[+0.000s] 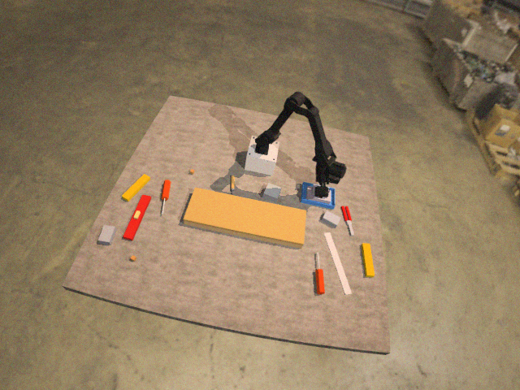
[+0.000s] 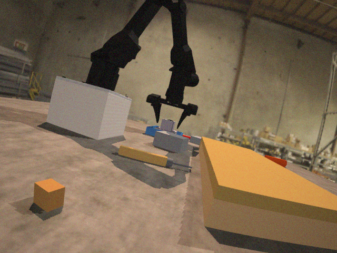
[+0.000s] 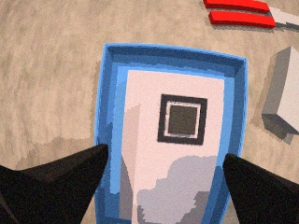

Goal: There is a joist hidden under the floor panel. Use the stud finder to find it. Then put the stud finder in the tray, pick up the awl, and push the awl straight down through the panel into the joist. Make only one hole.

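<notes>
The stud finder (image 1: 313,193) (image 2: 167,124) (image 3: 149,89), pale with a dark square screen, lies inside the blue tray (image 1: 305,202) (image 2: 151,130) (image 3: 173,58). My gripper (image 1: 321,192) (image 2: 167,125) (image 3: 167,157) is open; its fingertips stand apart on either side of the stud finder's raised grip, not touching it. The awl (image 1: 231,183) (image 2: 142,156), with a yellow handle and thin shank, lies on the table between the arm's base and the floor panel (image 1: 245,219) (image 2: 258,174). The panel's top shows no visible hole. The joist is hidden.
A grey block (image 1: 271,190) (image 2: 170,141) lies between awl and tray. Another grey block (image 1: 331,218) (image 3: 282,89) and red-handled pliers (image 1: 345,213) (image 3: 240,19) lie by the tray. A white strip (image 1: 337,263) and a red screwdriver (image 1: 319,281) lie beyond the panel's right end.
</notes>
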Robot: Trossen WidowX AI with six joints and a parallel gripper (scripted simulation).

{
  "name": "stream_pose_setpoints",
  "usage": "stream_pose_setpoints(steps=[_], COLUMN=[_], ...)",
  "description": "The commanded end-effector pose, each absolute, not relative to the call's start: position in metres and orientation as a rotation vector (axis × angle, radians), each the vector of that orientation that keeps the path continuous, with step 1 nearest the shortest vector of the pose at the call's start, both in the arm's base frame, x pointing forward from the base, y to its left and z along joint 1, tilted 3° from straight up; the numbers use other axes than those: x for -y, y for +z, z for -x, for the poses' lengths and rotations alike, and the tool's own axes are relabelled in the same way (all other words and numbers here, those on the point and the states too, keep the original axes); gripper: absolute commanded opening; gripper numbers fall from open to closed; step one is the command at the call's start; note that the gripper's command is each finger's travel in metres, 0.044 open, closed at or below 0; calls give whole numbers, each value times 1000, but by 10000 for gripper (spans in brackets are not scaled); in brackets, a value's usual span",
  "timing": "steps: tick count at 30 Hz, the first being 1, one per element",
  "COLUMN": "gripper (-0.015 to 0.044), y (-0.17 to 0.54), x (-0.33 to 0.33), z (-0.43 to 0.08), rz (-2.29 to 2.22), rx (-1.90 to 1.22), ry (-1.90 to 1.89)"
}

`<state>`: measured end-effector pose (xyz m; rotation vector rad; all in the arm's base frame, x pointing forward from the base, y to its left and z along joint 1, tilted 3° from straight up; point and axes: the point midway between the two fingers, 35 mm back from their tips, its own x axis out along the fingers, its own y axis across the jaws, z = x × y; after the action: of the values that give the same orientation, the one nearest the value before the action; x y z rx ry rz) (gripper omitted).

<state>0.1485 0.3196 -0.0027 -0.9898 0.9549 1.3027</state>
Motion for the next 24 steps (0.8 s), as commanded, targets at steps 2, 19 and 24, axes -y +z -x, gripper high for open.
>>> stream_pose_setpoints(steps=[2,19,24], gripper=[440,440,440], y=[54,46,36], x=[-323,-170,-101], z=[-149,-250,-261], rz=[978,10,-453], rx=[-929,-1364,-1387], ry=[1303,299,-135])
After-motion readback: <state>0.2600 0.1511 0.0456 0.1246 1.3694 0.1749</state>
